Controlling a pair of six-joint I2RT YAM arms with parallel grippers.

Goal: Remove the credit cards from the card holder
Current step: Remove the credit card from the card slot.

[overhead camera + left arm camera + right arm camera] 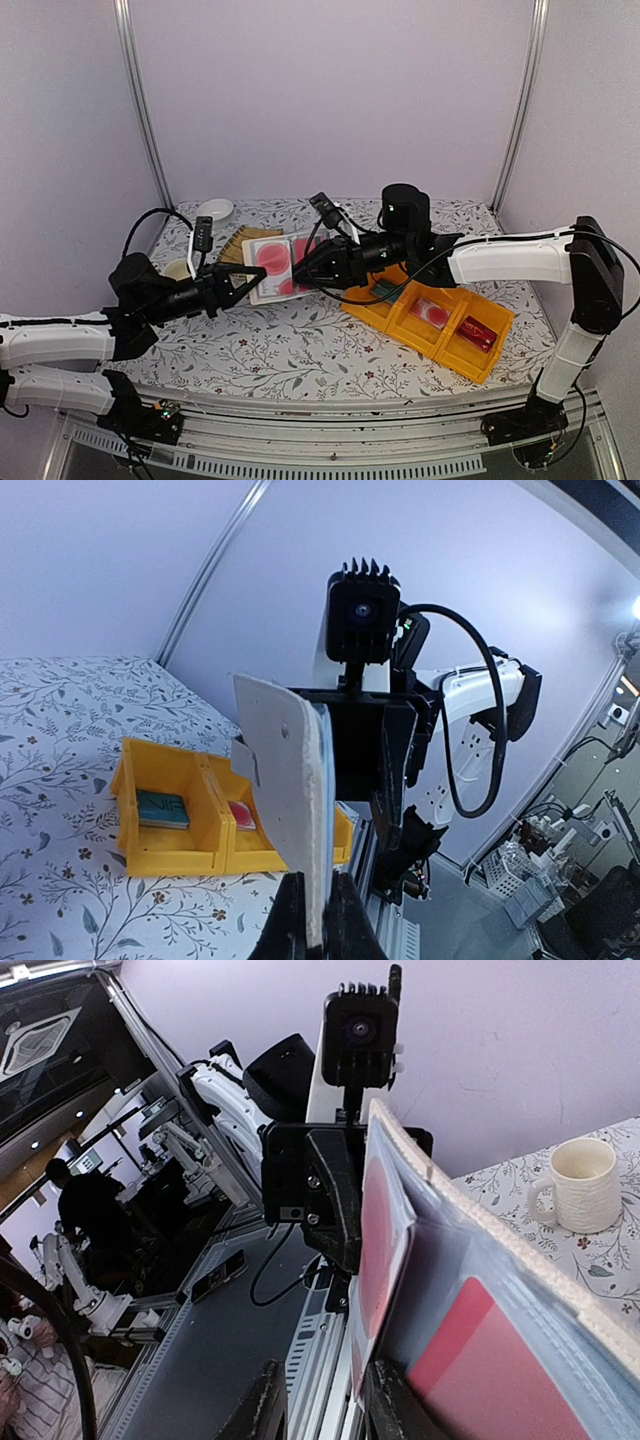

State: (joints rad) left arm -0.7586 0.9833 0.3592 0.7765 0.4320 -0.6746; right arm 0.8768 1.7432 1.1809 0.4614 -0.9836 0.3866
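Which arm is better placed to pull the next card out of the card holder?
Right: the right gripper straddles the edge of a red-marked card, while the left gripper is shut on the card holder, steadying it.

Both arms stretch out well above the table and nearly level, meeting at the card holder (278, 262). The left gripper (315, 925) is at the holder's left side, fingers pinched tight on its edge. The right gripper (325, 1405) is at the holder's right side, fingers parted, a gap showing between them.
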